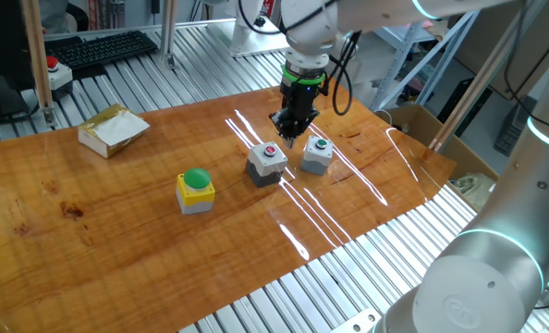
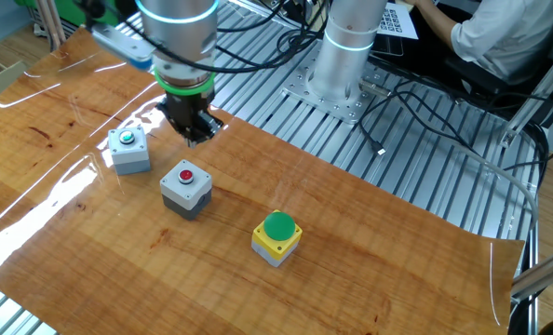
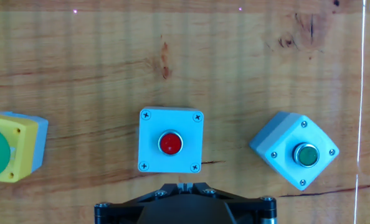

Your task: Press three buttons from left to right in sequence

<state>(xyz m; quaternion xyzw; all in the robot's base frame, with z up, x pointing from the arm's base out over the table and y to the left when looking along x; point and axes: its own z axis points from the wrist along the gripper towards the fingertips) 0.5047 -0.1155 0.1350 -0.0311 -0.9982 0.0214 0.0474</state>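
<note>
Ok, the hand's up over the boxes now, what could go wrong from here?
1. The hand hangs near the middle grey box with the red button; going straight down risks pressing out of order if the yellow box with the green dome isn't done.
2. The red button is small, so an off-centre descent could hit the lid.
3. The grey box with the green button sits rotated, close by, easy to nudge.

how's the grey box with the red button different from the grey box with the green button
The red-button box has a red cap; the green-button box has a green one. In the hand view the red-button box sits square to the frame, while the green-button box is turned diagonally. The red-button box is the middle of the row, next to the yellow unit; the green-button box is at the end. Both are small grey boxes with corner screws and a small round button.
</note>
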